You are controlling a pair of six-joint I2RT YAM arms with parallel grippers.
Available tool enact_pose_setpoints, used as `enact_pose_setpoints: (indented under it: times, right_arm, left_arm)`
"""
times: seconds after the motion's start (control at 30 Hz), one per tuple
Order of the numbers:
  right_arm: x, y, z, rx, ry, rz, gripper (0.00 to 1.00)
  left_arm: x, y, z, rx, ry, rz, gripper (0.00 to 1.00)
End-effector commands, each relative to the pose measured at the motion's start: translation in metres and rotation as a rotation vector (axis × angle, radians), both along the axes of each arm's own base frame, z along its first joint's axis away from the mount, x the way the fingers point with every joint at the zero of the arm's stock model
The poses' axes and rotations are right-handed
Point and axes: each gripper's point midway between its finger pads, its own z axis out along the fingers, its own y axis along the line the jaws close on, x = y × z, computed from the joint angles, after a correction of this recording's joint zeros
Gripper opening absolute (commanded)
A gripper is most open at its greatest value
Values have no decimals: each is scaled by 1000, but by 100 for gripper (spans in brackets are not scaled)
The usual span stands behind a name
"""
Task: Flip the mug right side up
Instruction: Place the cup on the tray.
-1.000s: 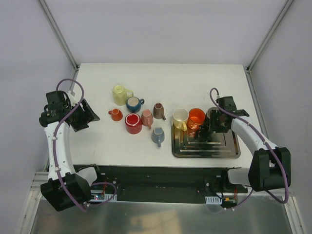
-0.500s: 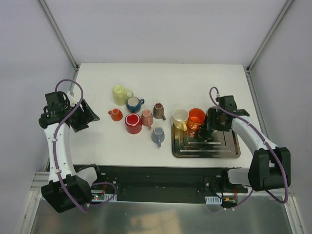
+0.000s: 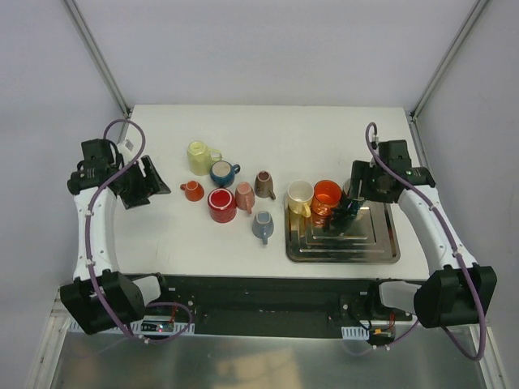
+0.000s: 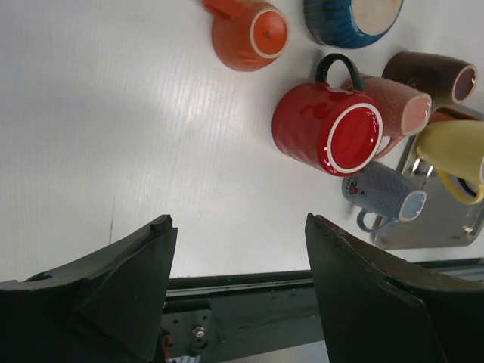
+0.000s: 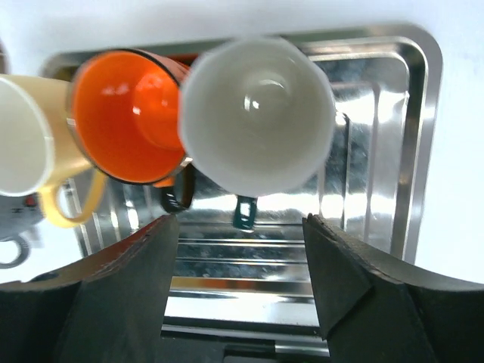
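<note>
A mug with a white inside and a dark green handle (image 5: 257, 125) stands upright on the metal tray (image 5: 378, 136), next to an orange mug (image 5: 125, 113) and a cream mug (image 5: 19, 136). My right gripper (image 5: 239, 253) is open and empty, just in front of the white-inside mug and apart from it; in the top view it (image 3: 340, 217) hangs over the tray (image 3: 381, 247). My left gripper (image 3: 152, 188) is open and empty at the table's left. A red mug (image 4: 333, 128) stands upside down, its base showing.
On the table stand a small orange cup (image 4: 249, 34), a blue mug (image 4: 355, 15), a pink mug (image 4: 397, 106), a brown mug (image 4: 431, 76) and a grey-blue mug (image 4: 382, 197), all upside down. A pale yellow mug (image 3: 199, 156) is further back.
My right wrist has pulled up and back from the mugs on the tray. My left arm has shifted slightly toward the back. The mugs have not moved.
</note>
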Motion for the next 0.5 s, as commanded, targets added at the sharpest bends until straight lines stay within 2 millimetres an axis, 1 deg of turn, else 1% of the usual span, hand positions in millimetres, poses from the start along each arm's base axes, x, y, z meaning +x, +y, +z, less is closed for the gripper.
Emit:
enact_pose_setpoints:
  times: [0.0, 0.07, 0.13, 0.17, 0.2, 0.23, 0.27, 0.33, 0.37, 0.4, 0.43, 0.47]
  right_arm:
    - [32, 29, 43, 122, -160, 114, 73]
    - [46, 53, 55, 191, -213, 219, 73]
    - [58, 80, 64, 218, -266, 348, 73]
    - [60, 92, 68, 223, -292, 424, 73]
    - [64, 105, 72, 222, -315, 490, 73]
    - [65, 116, 75, 219, -334, 546, 74]
    - [69, 125, 78, 222, -346, 576, 74]
    - [76, 140, 80, 245, -350, 594, 74]
    - [79, 147, 78, 256, -341, 602, 74]
    - [80, 153, 77, 270, -331, 601, 74]
    - [82, 158, 78, 278, -330, 607, 74]
    - [82, 162, 76, 281, -322, 616, 74]
  left_arm:
    - [32, -13, 22, 110, -113, -235, 72]
    - [45, -23, 25, 147, -122, -316, 73]
    - [61, -26, 24, 183, -126, -383, 74]
    - [69, -26, 23, 192, -120, -393, 73]
    - [82, -26, 27, 201, -134, -400, 74]
    - [91, -26, 23, 207, -126, -403, 74]
    - [108, -25, 27, 227, -154, -401, 75]
    - [139, -21, 29, 259, -190, -385, 79]
    - [154, -23, 31, 260, -215, -389, 81]
    - [169, -26, 33, 263, -236, -392, 86]
    - [182, -27, 30, 267, -242, -395, 90]
    - [196, -29, 31, 274, -256, -399, 90]
